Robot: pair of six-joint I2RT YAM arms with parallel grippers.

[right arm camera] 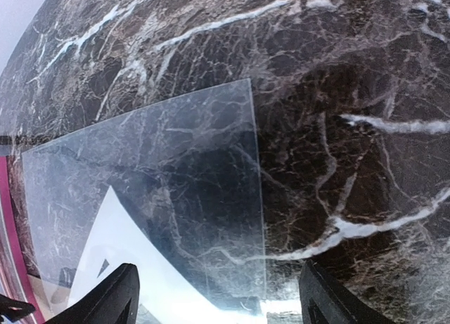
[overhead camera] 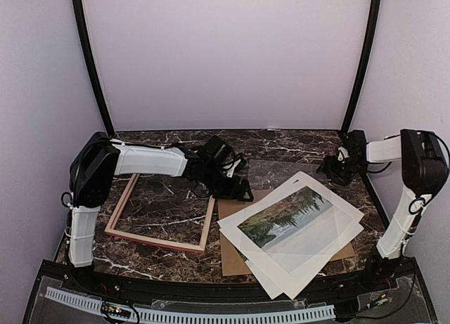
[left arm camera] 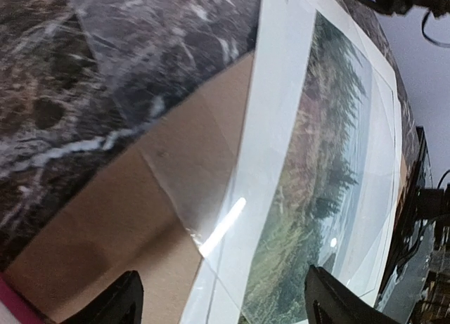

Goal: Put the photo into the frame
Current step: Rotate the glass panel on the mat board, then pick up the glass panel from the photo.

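Found left gripper (left arm camera: 221,304) released: jaws spread wide, nothing between them, fingertips (left arm camera: 116,301) poised just above the white margin of the photo (left arm camera: 316,162), close to its edge over the brown backing board (left arm camera: 140,197). Found right gripper (right arm camera: 218,299) likewise unclenched and empty, hanging over the far corner of a clear sheet (right arm camera: 176,176) on the marble table (right arm camera: 351,92).

Located the photo face up atop a white mat board (overhead camera: 281,282), itself on the backing board, right of the frame (overhead camera: 156,240) and apart from it. Saw the frame lying flat and unfilled at the left, marble showing through its opening. Saw the clear sheet overlapping the far part of the stack; could not settle the extent of that overlap over the photo.

Judged the step in hand to be getting hold of the clear sheet, with the task barely begun. Advised, for a clean lift of the photo later: approach a corner of the margin rather than mid-edge; lower one finger flat to the paper and drag inward to buckle the edge up before pinching; close gently to avoid creasing. Recommended using the right gripper to press on the mat board or slide the clear sheet aside first, to stop the lower layers from travelling along. Warned against snagging mat board and photo together, and against letting the limp paper fold during the carry toward the frame; suggested a low, slow transfer with the photo kept nearly flat.
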